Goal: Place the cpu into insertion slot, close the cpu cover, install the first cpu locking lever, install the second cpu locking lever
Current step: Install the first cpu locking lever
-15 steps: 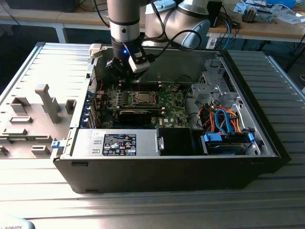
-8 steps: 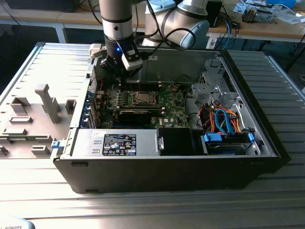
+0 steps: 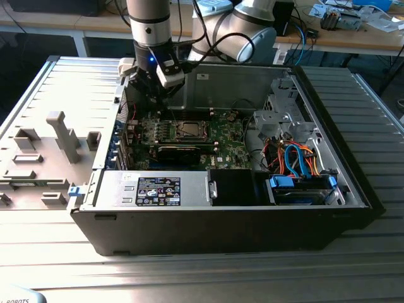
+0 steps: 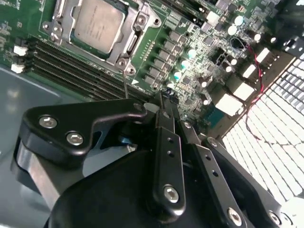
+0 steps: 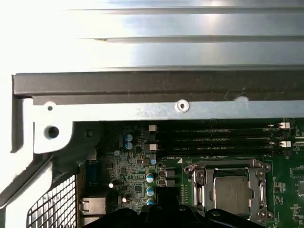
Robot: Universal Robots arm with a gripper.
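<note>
The cpu point(image 4: 97, 21) point(image 5: 232, 191) lies flat in the insertion slot point(image 3: 189, 122) on the green board, its dull silver top showing. The cpu cover point(image 4: 127, 35) point(image 5: 201, 189) is folded down as a silvery frame around the chip. A thin metal lever rod point(image 4: 125, 83) sticks out from the socket's corner and ends beside my fingertips; contact cannot be told. My gripper point(image 4: 164, 100) point(image 3: 153, 88) hovers over the board towards the exterior view's left of the socket, its black fingers point(image 4: 167, 142) drawn together, with nothing seen between them.
The board sits deep in an open black computer case point(image 3: 221, 221). Memory slots point(image 5: 223, 137) run along the socket beside the case's metal wall point(image 5: 156, 109). A drive cage with blue and orange cables point(image 3: 300, 161) fills the exterior view's right. A grey fixture point(image 3: 60, 136) stands outside the case.
</note>
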